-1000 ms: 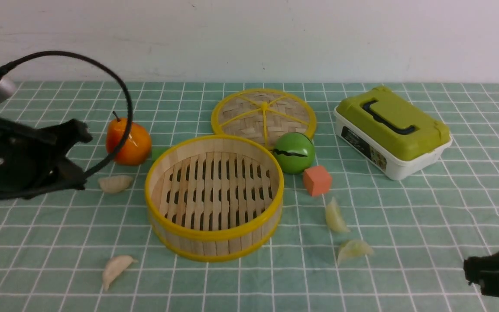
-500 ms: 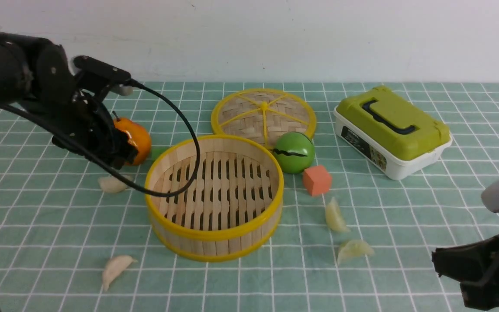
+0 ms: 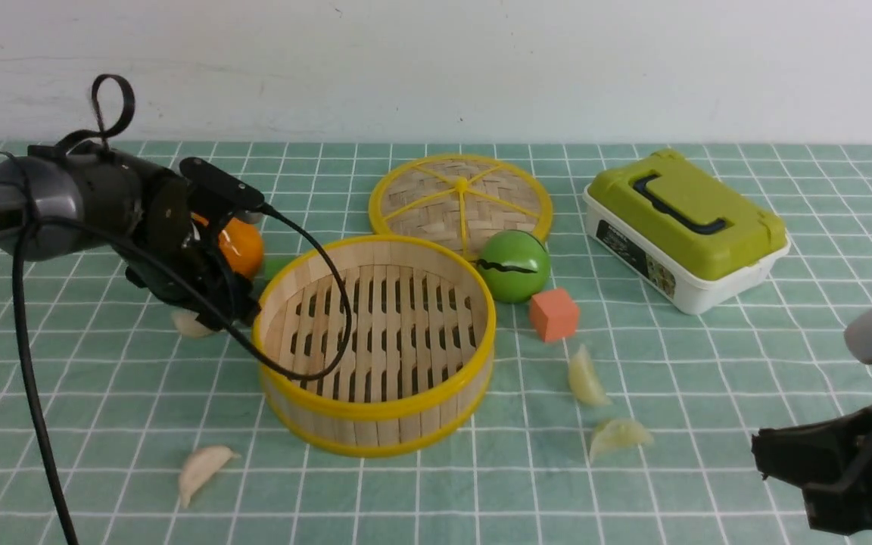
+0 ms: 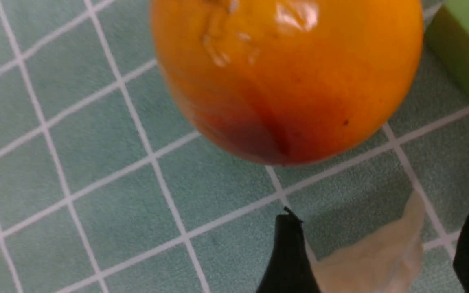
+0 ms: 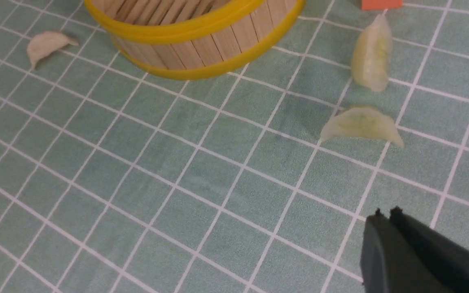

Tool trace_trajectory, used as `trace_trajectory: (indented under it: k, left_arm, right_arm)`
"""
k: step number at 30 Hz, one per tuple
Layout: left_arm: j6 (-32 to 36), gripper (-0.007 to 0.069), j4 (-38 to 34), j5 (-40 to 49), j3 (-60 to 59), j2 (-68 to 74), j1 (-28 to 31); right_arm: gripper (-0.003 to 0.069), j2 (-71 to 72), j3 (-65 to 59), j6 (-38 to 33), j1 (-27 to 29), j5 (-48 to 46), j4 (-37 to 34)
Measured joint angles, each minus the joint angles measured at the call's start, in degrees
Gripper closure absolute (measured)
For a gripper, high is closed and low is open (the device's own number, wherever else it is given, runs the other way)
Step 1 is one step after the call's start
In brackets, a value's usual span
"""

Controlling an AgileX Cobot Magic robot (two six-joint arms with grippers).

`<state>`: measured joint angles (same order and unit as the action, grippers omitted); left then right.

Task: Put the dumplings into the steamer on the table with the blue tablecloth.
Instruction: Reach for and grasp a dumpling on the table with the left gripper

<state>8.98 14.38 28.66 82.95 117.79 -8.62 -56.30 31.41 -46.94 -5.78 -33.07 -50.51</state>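
Between my left fingers (image 4: 289, 252), which are spread open, lies one dumpling (image 4: 375, 260), flat on the checked cloth (image 4: 96, 171). One finger looks to be against its edge and the other stands clear, so nothing is gripped yet. Just beyond it sits the orange fruit (image 4: 287, 77), with a green block (image 4: 468, 44) beside that. My right fingers (image 5: 381, 240) are pressed together and empty, well above the bench (image 3: 436, 503) near two more dumplings (image 5: 360, 124). The fourth (image 3: 201, 468) lies alone at the front left. The steamer (image 3: 375, 412) stands in the middle with its slatted floor bare, so the whole job remains.

My worries start at the pinch. The dumpling is glossy and tapered, and if I close off-centre I expect it to squirt sideways. If I close too low, I could catch a fold of cloth and drag everything on it. The fruit is close enough that a sloppy lift could knock it rolling. The left arm's cable (image 3: 334, 303) droops across the steamer's left rim. Swinging over for the drop could hook it there and tip or shove the basket. The lid (image 3: 460, 197), green ball (image 3: 513, 266) and red block (image 3: 553, 314) crowd the far side, leaving little room for error.
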Motion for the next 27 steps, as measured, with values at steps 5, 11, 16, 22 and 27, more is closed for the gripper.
trace_trajectory:
  k: [5,11,16,22,27]
  left_arm:
    - [-0.35,0.0220,0.08,1.68,0.64,0.64,0.00]
    - [-6.69,0.0426,0.99,6.05,1.03,0.64,0.00]
    - [-16.55,0.0490,0.63,12.23,3.65,0.95,-0.08]
    - [-20.58,0.0491,0.27,18.31,8.26,1.08,-0.13]
    - [-20.13,0.0600,-3.29,23.79,14.13,0.83,-0.10]
  right_arm:
    - [0.0650,0.00,0.00,0.00,0.00,0.00,-0.45]
    - [0.0650,0.00,0.00,0.00,0.00,0.00,-1.00]
    - [0.0647,0.00,0.00,0.00,0.00,0.00,-1.56]
    - [0.0645,0.00,0.00,0.00,0.00,0.00,-1.74]
    - [0.0642,0.00,0.00,0.05,0.00,0.00,-1.74]
